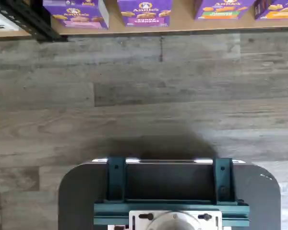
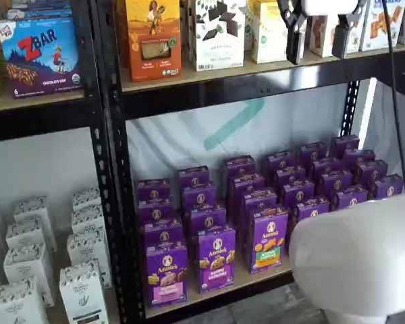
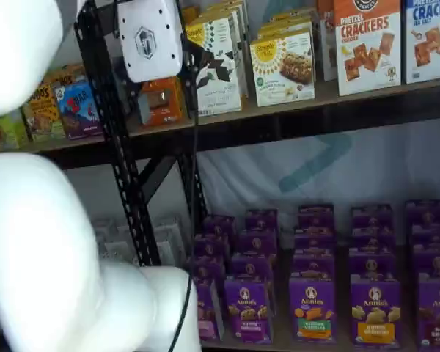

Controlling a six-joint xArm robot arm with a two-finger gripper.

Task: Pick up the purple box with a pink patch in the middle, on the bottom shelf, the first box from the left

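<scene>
Black steel rack with perforated uprights (image 2: 111, 202), carrying the bottom shelf (image 2: 256, 278), a tan board stocked with rows of purple Annie's boxes. Robot arm (image 3: 37, 242), white, fills the foreground in both shelf views. Gripper (image 2: 318, 30) hangs high, level with the upper shelf, its two black fingers plainly apart and empty. The purple box (image 2: 166, 275), with its pink band low on the front, stands upright at the front row's left end, just beside the "Bunny Grahams" box (image 2: 216, 258). Judged step: approach. The gripper should descend well clear of the upper board, centre on the pink-banded box, and avoid its near neighbour
</scene>
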